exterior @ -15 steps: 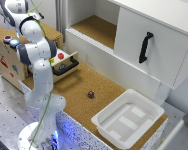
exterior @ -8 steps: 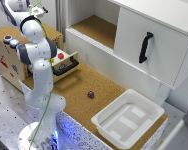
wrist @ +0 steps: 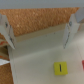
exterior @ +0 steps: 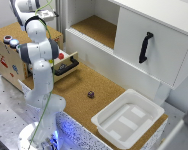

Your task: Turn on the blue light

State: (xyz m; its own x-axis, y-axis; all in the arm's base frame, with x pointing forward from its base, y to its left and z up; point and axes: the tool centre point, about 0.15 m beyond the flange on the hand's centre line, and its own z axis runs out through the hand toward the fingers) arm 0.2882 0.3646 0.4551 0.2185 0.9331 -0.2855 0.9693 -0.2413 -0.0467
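Cork-brown matting covers the counter (exterior: 79, 92), which runs diagonally through the exterior view between a white cabinet and a speckled front edge. On the exterior view's right the white cabinet (exterior: 144, 45) stands with a sliding door bearing a black handle (exterior: 145, 47); beside the door an open compartment shows a brown floor. A white tray (exterior: 128, 119) sits near the counter's front corner, and a small dark object (exterior: 90, 94) lies on the mat, well apart from the tray.

At the exterior view's left is a wooden box (exterior: 9, 62) with a drawer pulled partly out, its black drawer handle (exterior: 67, 67) facing the counter and something red showing inside. On the box's top sit small round buttons: the blue light (exterior: 13, 43) lies just beside a darker, reddish button (exterior: 7, 38) toward the near edge. The white arm (exterior: 39, 65) rises from its base in front of the box and partly blocks the view of the box's top.

The gripper (wrist: 38, 31) shows only in the wrist view, its two fingers (wrist: 7, 31) held well apart with nothing between them, over a pale surface with cork beyond. A yellow square marker (wrist: 60, 67) lies on that pale surface.
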